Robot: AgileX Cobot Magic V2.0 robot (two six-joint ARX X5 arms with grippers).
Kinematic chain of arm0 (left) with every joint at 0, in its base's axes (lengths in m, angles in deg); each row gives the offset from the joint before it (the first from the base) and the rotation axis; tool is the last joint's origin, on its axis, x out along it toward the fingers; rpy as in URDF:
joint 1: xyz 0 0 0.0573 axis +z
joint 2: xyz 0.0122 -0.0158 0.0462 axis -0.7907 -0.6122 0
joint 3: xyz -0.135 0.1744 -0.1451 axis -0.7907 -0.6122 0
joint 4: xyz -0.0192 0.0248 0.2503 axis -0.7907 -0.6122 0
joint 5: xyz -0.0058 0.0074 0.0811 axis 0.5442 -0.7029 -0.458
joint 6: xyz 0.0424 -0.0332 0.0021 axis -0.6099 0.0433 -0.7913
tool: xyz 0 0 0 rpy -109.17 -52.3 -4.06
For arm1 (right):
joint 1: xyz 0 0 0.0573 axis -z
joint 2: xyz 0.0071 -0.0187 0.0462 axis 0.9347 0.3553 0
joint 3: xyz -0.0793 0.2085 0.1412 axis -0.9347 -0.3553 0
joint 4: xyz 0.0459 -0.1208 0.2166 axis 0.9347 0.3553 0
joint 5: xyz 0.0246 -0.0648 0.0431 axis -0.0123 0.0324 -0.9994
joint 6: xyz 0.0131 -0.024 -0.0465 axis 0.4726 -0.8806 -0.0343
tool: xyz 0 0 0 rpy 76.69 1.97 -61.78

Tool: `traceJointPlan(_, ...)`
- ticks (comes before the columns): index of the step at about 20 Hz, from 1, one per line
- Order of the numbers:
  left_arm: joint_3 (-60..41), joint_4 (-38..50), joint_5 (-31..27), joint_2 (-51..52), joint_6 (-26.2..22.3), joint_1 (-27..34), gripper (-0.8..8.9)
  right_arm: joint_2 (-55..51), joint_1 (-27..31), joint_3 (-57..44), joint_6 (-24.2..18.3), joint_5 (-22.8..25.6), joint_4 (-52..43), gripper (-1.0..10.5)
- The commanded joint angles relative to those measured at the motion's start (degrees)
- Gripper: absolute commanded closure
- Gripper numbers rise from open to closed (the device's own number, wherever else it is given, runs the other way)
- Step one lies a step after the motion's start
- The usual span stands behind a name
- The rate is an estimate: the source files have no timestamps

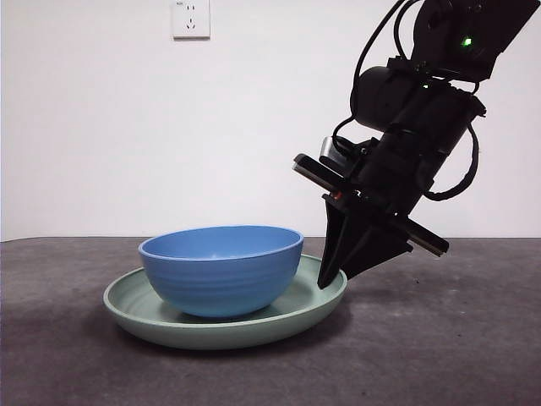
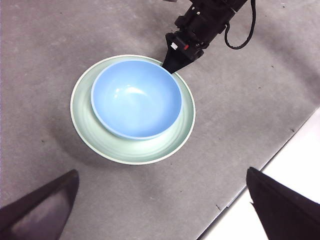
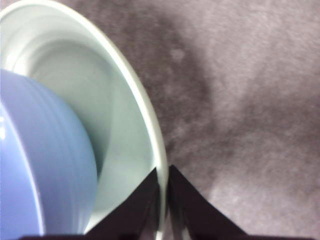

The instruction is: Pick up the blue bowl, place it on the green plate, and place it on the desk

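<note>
A plain white wall with a socket (image 1: 190, 18) backs my dark grey bench (image 1: 473, 338). On it the green plate (image 1: 317, 306) lies slightly tilted, carrying the blue bowl (image 1: 221, 271) upright at its centre. My right tool (image 1: 331, 279) pinches the plate's rim, one jaw inside and one outside, just beside the bowl. My left tool (image 2: 160, 210) hangs wide above, holding nothing.

Black arm (image 1: 423, 110), looped black cables, green indicator lights, wedge-shaped black end effector (image 1: 334, 279).
</note>
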Motion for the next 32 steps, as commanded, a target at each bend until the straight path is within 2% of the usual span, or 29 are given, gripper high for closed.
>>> traceJointPlan(1, 0.5, 0.6, 0.2, -0.2, -0.4, -0.3, 1.17, 1.5, -0.2, 1.2, 0.6, 0.5, -0.5, 8.9)
traceJointPlan(3, 0.5, 0.6, 0.2, -0.2, -0.4, -0.3, 1.17, 1.5, -0.4, 1.2, 0.6, 0.5, -0.6, 7.3)
traceJointPlan(4, 0.5, 0.5, 0.2, -0.2, -0.4, -0.3, 1.17, 1.5, -0.5, 1.2, 0.6, 0.5, -0.7, 6.9)
traceJointPlan(7, 0.5, 0.5, 0.2, -0.2, -0.4, -0.3, 1.17, 1.3, -0.6, 1.2, 0.6, 2.5, 0.0, 6.6)
traceJointPlan(11, 0.5, 0.5, 0.2, -0.2, -0.3, -0.3, 1.17, -1.9, -0.6, 1.3, 0.4, 9.4, 3.9, 5.6)
traceJointPlan(15, 0.5, 0.5, 0.2, -0.2, -0.3, -0.3, 1.17, -9.0, -0.7, 1.3, -0.3, 11.6, 7.5, 4.9)
traceJointPlan(18, 0.5, 0.4, 0.2, -0.2, -0.2, -0.3, 1.17, -17.4, -1.8, 1.2, -0.7, 15.9, 13.2, 3.5)
traceJointPlan(21, 0.5, -0.3, 0.2, -0.2, -0.1, -0.3, 1.17, -26.9, -4.5, 1.2, -2.8, 20.5, 20.7, 3.5)
traceJointPlan(25, 0.5, -0.6, 0.2, -0.2, -0.1, -0.3, 1.17, -39.6, -9.9, 1.2, -3.5, 25.8, 31.8, 3.5)
traceJointPlan(32, 0.5, -0.6, 0.2, -0.3, 0.3, -0.3, 1.17, -55.3, -16.9, 1.2, -2.9, 26.8, 43.3, 3.5)
